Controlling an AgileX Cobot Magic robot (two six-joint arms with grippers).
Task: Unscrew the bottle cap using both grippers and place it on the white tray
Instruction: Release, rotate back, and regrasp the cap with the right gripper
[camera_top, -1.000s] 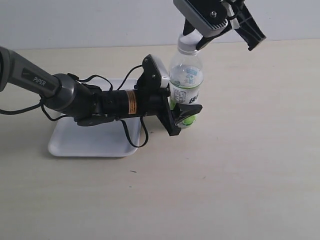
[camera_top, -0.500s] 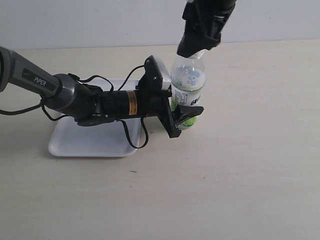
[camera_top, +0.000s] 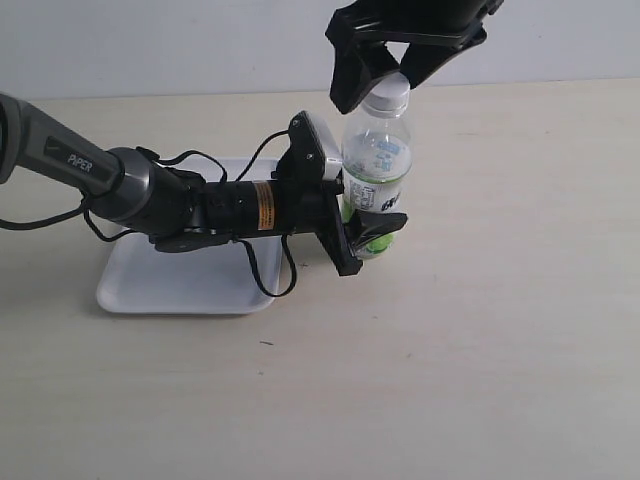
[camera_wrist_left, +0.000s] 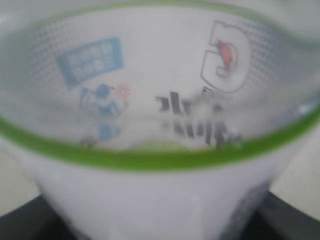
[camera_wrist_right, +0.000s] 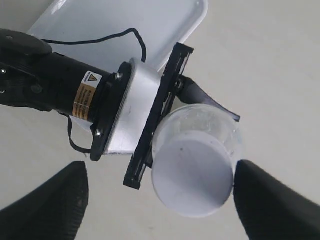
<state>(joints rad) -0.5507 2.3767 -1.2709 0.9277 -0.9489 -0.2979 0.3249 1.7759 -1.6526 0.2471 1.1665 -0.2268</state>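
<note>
Closing off-centre could tilt the bottle (camera_top: 375, 160): the right gripper (camera_top: 380, 92), spread wide, straddles the bottle cap (camera_wrist_right: 192, 177) nearer one finger. The left gripper (camera_top: 365, 225) clamps only its lower body

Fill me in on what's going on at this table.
A robot is opening a bottle. The left tool clamps the bottle's labelled body, holding it upright above the table. The right tool hangs open over the cap, a finger on either side, not gripping. The cap sits on the neck; the white tray lies beneath the left arm.
</note>
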